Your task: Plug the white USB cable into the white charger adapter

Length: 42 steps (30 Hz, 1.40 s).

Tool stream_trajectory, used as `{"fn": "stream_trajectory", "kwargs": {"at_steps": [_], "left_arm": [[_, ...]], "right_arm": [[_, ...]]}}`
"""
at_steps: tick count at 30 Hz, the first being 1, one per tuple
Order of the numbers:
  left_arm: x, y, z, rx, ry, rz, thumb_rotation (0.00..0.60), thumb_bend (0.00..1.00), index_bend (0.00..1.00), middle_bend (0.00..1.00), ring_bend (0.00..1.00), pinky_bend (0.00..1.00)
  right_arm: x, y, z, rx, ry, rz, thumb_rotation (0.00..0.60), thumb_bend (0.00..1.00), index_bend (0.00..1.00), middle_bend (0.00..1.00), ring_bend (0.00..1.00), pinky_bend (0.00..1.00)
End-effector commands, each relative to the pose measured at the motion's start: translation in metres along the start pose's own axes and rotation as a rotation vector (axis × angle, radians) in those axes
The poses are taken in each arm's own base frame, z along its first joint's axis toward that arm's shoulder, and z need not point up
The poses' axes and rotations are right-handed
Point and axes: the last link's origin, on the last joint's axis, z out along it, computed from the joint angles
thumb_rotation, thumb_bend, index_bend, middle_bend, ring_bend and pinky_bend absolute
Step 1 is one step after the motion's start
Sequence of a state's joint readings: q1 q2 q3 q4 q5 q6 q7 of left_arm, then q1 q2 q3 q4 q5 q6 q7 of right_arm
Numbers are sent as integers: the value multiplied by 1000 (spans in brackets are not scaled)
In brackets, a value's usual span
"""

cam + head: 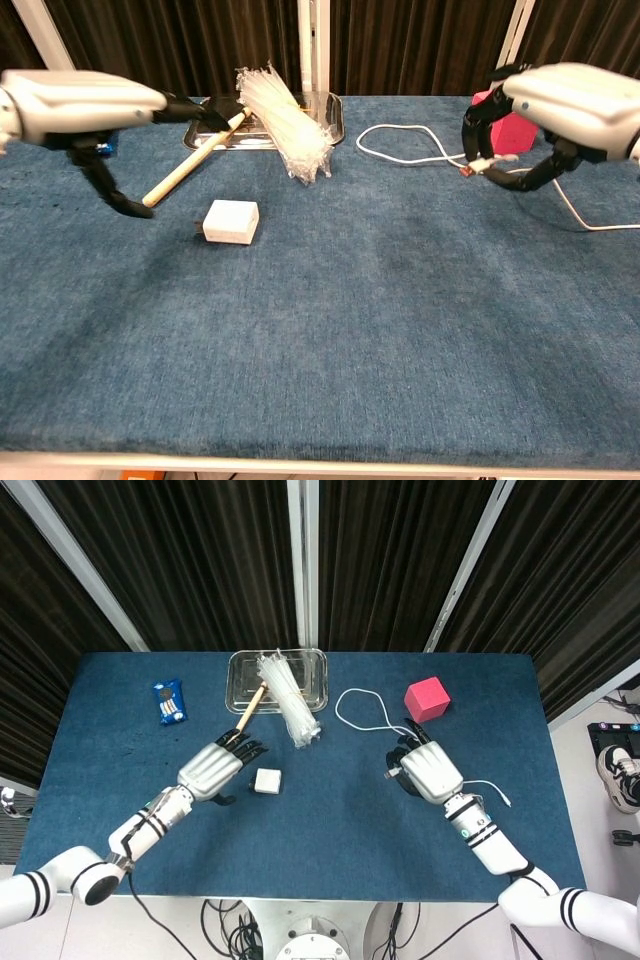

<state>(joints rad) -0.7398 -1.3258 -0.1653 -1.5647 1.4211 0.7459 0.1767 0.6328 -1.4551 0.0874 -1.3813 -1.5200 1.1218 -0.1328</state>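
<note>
The white charger adapter (266,780) (231,221) lies flat on the blue table, left of centre. My left hand (213,770) (88,104) hovers just left of it with fingers apart, holding nothing. My right hand (427,770) (560,110) is raised over the right side and pinches the USB plug (478,166) of the white cable (361,715) (400,156). The cable loops back toward the tray and trails off to the right behind the hand.
A metal tray (240,680) at the back holds a bundle of clear plastic straws (288,705) (283,120); a wooden stick (240,723) (190,164) leans out of it. A pink cube (427,698) sits back right, a blue snack packet (169,702) back left.
</note>
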Motion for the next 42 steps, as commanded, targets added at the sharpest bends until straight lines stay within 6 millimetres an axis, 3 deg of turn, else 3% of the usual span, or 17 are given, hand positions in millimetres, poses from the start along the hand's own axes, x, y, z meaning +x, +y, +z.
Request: {"fn": "stream_trajectory", "kwargs": {"at_steps": [1,6,13,25,42], "left_arm": [[-5,5,12,-7,-22,-36,600,158,104,82,1,0],[-11,3,26,16,-52,-66,600,183,160,154,46,0],[-24,4,33,51,-94,-112,600,210,210,223,132,39],[-32,19,49,41,-102,-131,600,211,245,251,134,43],[-35,18,61,64,-126,-88,600,258,300,254,134,40]], "right_arm": [[10,2,3,-1,19,-17,600,422,600,503,269,58],[24,5,4,-9,46,-23,600,422,600,500,269,58],[27,10,0,-27,52,-16,600,422,599,498,269,58],[21,14,-3,-32,42,1,600,422,599,496,269,58],[18,17,-6,-41,39,11,600,421,607,495,269,59]]}}
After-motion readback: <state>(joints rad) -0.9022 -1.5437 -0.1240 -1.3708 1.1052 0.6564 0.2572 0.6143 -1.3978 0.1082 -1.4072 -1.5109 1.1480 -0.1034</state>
